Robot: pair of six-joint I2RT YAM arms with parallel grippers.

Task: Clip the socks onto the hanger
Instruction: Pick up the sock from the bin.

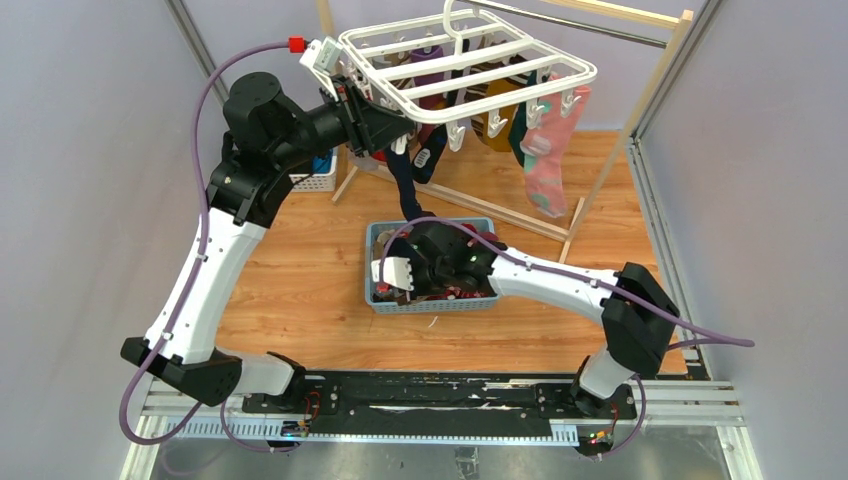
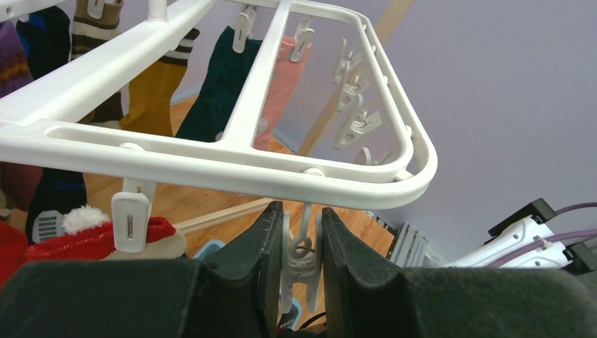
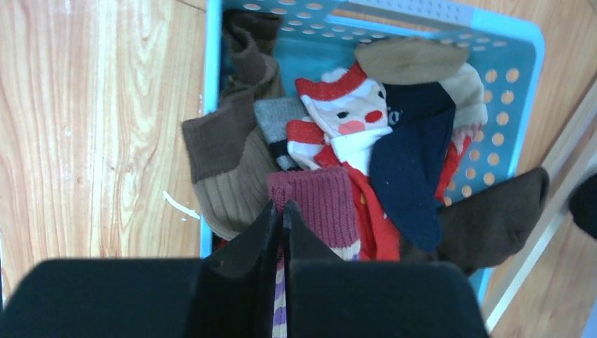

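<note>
The white hanger hangs from the rail at the back, with several socks clipped under it, among them a pink one. My left gripper is at its near left edge. In the left wrist view it is shut on a dangling white clip just under the frame bar. More socks lie in the blue basket. My right gripper is down in that basket. It is shut on a maroon-cuffed sock with purple stripes.
A wooden rack with a metal rail carries the hanger. A white lattice basket stands at the back left. In the blue basket lie a Santa sock, a navy sock and brown socks. Walls close in on both sides.
</note>
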